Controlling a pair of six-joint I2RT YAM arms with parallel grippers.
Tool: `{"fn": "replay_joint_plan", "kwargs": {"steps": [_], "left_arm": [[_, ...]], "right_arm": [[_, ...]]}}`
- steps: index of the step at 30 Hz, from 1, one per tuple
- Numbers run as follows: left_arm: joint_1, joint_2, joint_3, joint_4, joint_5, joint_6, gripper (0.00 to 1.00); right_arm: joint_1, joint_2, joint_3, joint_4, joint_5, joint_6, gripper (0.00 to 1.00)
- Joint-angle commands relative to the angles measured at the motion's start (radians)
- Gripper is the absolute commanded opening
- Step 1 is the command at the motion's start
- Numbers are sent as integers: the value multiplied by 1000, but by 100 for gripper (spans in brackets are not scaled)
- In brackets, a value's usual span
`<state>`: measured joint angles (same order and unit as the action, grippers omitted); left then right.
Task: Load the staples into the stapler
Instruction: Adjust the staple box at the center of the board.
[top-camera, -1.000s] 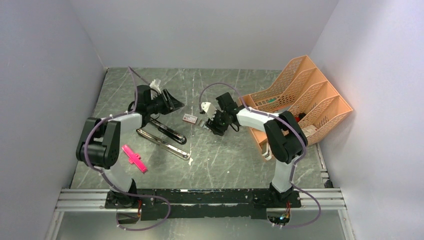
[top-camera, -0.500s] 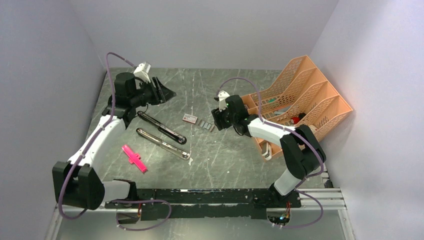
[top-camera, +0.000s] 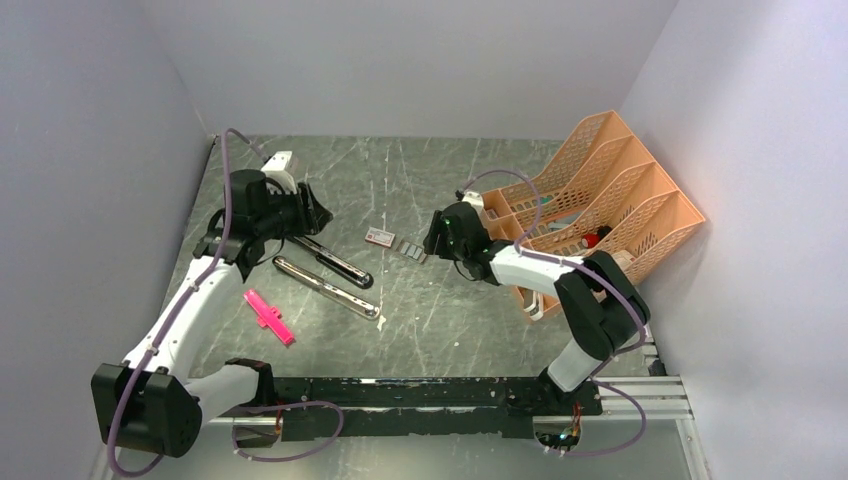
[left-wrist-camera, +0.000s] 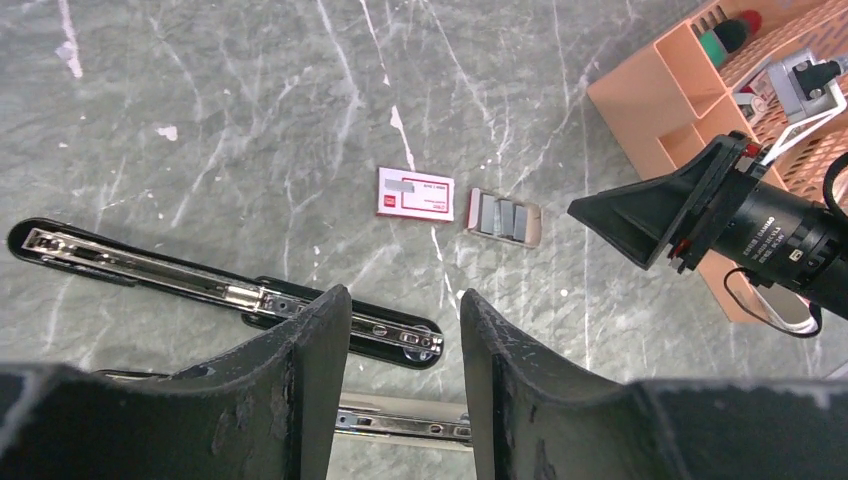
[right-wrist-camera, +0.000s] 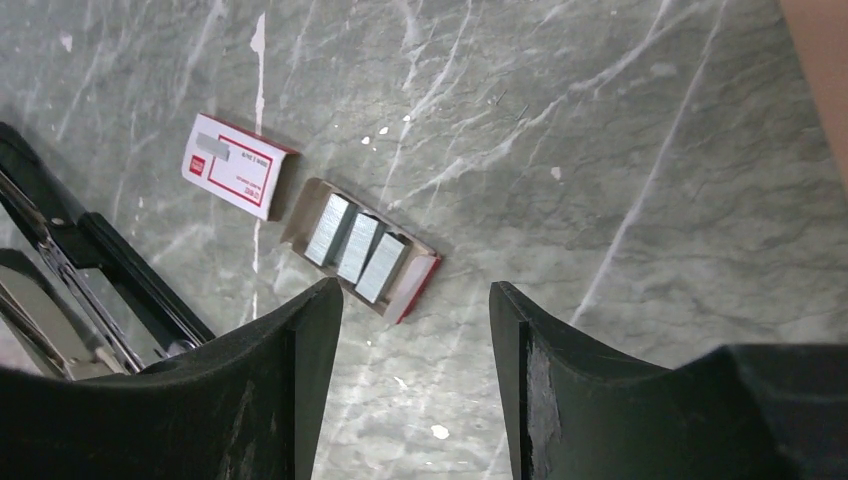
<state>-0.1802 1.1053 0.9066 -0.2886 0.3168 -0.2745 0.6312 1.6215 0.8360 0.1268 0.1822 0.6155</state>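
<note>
left hand (left-wrist-camera: 405, 300) released, empty, above the opened stapler (left-wrist-camera: 150, 268); right hand (right-wrist-camera: 415, 290) released, empty, above the staples (right-wrist-camera: 357, 247) on the desk (right-wrist-camera: 620, 150).

Glossy black shell on the stapler (left-wrist-camera: 130, 262), with a bright chrome metal rail and base plate, smooth and mirror-like. Silvery metal on the staples (right-wrist-camera: 356, 243), in a plain brown card tray (right-wrist-camera: 294, 228) with a red end. Smooth printed card, red and white, on the box sleeve (right-wrist-camera: 236, 166). Stone-look grey-green table (right-wrist-camera: 650, 200), white-veined, smooth with a dull sheen. Matt black plastic, scuffed pale at the edges, on the fingers (left-wrist-camera: 290, 380) of the left gripper (left-wrist-camera: 405, 300) and right gripper (right-wrist-camera: 415, 295). Orange plastic lattice on the file rack (top-camera: 610, 190). Matt pink plastic on the cross-shaped piece (top-camera: 268, 316).
</note>
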Motion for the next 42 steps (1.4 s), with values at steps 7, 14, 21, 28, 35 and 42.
{"fn": "replay_joint_plan", "kwargs": {"steps": [7, 14, 21, 28, 35, 42], "left_arm": [[21, -64, -16, -7, -59, 37, 49], [34, -67, -25, 1, -42, 35, 48], [41, -62, -29, 5, -31, 34, 48], [50, -56, -30, 10, -13, 31, 47], [53, -54, -31, 12, -2, 29, 47], [58, -55, -33, 15, 3, 28, 47]], "right_arm": [[22, 95, 70, -32, 60, 179, 59], [24, 132, 73, -18, -3, 179, 55], [25, 150, 79, -22, -29, 174, 51], [26, 173, 77, -14, -49, 172, 44], [26, 188, 75, -6, -54, 174, 43], [25, 176, 63, -12, -43, 172, 33]]}}
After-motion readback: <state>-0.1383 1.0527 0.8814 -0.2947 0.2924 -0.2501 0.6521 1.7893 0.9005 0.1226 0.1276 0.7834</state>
